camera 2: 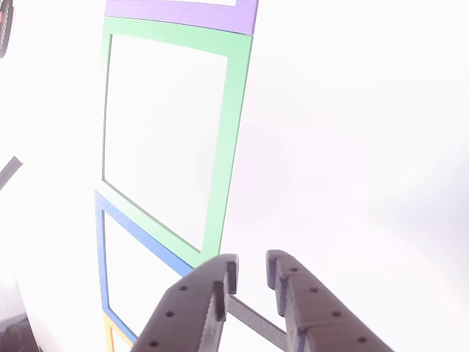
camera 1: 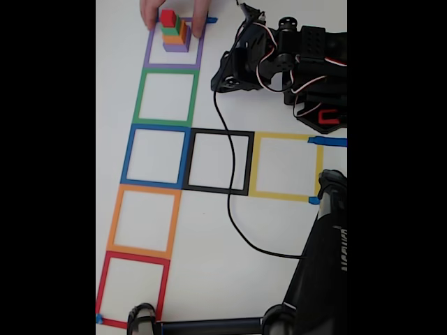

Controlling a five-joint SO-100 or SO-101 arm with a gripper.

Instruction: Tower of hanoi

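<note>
A white table [camera 1: 216, 230] fills the fixed view. Flat tape square outlines lie on it in a column down the left: purple [camera 1: 174, 65] at the top, then green [camera 1: 166, 123], blue [camera 1: 155, 183], orange [camera 1: 142, 250] and red [camera 1: 130, 324]. A black square [camera 1: 218, 190] and a yellow square [camera 1: 286, 195] extend right from the blue one. The purple cube [camera 1: 176, 47] sits inside the purple square, bearing the smaller cubes. A black cable [camera 1: 230, 209] trails across the tabletop.
</note>
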